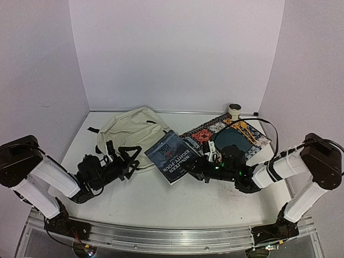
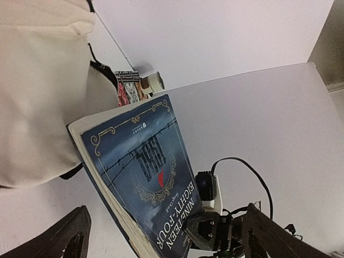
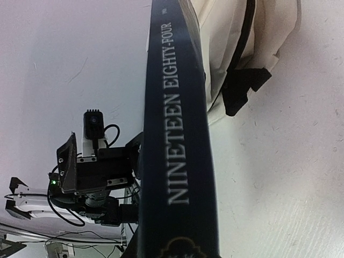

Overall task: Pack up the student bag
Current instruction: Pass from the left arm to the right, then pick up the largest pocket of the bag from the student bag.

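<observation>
Right gripper (image 1: 196, 163) pinches the Nineteen Eighty-Four book (image 1: 171, 155); left gripper's (image 1: 127, 158) spread wide at its 9 o'clock, student bag (image 1: 129, 130) at 11, patterned mat (image 1: 244, 130) at 2, partly covered.

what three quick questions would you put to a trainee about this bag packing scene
1. True or false: the book already lies inside the student bag.
2. Which tool grips the book? A: left tool; B: right tool; C: both.
3. What title is printed along the book's spine?

Key
1. False. The book is outside the bag, held tilted between the two arms.
2. B. The left tool stands wide open.
3. Nineteen Eighty-Four.
</observation>
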Tool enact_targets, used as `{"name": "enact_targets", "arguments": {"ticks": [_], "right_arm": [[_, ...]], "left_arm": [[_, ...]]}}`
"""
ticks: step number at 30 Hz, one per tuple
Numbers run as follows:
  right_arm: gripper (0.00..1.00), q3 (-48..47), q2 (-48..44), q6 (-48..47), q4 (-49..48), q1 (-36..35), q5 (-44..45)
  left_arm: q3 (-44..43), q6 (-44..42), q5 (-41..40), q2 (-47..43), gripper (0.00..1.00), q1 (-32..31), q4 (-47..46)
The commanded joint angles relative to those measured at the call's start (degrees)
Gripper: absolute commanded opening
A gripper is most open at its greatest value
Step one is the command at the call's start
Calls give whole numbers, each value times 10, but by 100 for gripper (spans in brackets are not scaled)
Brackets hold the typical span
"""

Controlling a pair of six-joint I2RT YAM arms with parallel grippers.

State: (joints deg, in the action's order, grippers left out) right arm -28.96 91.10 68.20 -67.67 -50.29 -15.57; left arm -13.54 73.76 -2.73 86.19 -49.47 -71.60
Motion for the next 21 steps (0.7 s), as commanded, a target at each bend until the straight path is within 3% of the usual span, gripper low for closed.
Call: {"name": "enact_targets", "arguments": {"ticks": [1, 6, 12, 17, 21], "right_arm": [[0, 6, -68, -5, -480, 22, -5], [0, 28, -97, -2, -479, 47, -7], [0, 51, -125, 1, -477, 66, -6], [0, 78, -153, -4, -467, 81, 6], [0, 98, -172, -8, -458, 86, 16]], "left_arm": [[-67, -109, 66, -61, 100, 26, 142], [-153, -255, 50, -118, 99, 33, 385], [-289, -424, -12, -101, 95, 34, 654], [-388, -519, -61, -32, 94, 34, 808], [-450, -562, -69, 54, 94, 33, 857]]}}
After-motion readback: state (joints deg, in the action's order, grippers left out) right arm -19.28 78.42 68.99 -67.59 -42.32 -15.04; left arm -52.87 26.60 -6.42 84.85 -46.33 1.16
